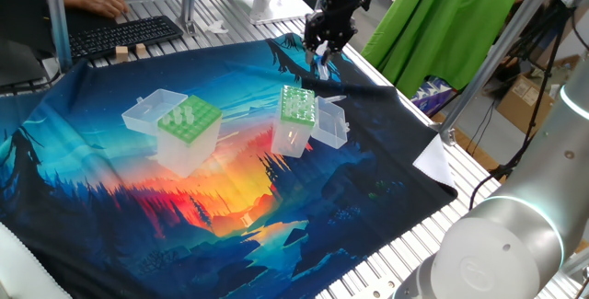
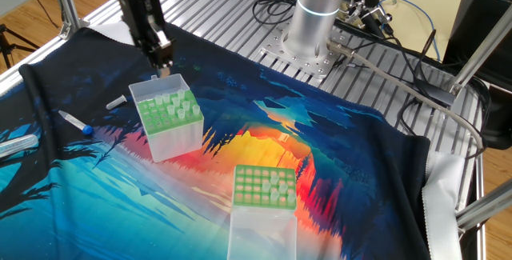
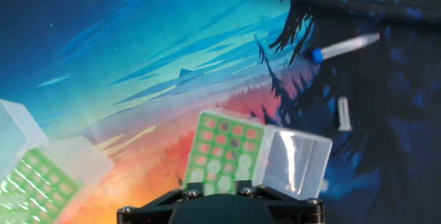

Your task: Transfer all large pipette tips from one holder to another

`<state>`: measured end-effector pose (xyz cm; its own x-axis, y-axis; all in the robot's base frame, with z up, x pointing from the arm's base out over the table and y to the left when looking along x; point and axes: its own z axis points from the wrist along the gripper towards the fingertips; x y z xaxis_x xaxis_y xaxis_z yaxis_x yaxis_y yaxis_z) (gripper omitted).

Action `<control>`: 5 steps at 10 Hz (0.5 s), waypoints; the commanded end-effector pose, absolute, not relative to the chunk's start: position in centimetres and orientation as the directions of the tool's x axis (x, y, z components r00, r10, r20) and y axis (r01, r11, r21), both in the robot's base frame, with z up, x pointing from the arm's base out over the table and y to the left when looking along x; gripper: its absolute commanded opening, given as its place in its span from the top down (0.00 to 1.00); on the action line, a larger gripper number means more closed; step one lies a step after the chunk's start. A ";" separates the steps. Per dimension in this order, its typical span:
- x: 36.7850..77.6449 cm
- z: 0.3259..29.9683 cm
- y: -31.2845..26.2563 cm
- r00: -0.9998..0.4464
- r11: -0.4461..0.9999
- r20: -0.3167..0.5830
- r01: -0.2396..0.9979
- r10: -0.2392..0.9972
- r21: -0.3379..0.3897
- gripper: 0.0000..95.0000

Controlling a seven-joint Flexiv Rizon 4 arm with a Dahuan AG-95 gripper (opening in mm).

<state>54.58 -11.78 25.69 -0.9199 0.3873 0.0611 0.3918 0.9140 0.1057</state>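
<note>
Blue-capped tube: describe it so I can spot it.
On the printed cloth, go to the dark edge beside the green-topped box nearest the gripper. The tube lies flat there; alone among the loose clear pieces nearby, it has a blue end.

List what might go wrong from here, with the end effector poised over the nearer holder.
1. The end effector hangs well above the open lid of the nearer holder. A descent slightly off might catch the lid and shift the holder.
2. The pipette tips stand close together, so taking one may knock its neighbours.
3. A blue-capped tube lies loose on the cloth nearby, and a low sweep might hit it.
</note>
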 end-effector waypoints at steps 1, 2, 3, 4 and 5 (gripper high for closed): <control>53.3 26.4 -8.5 -0.864 0.859 0.069 0.503 0.498 0.099 1.00; 52.9 26.4 -7.2 -0.850 0.844 0.067 0.527 0.523 0.097 1.00; 52.5 26.3 -6.0 -0.836 0.831 0.070 0.548 0.544 0.095 1.00; 52.3 26.5 -5.6 -0.835 0.829 0.079 0.551 0.545 0.100 1.00; 52.1 26.8 -5.3 -0.823 0.815 0.092 0.568 0.561 0.115 1.00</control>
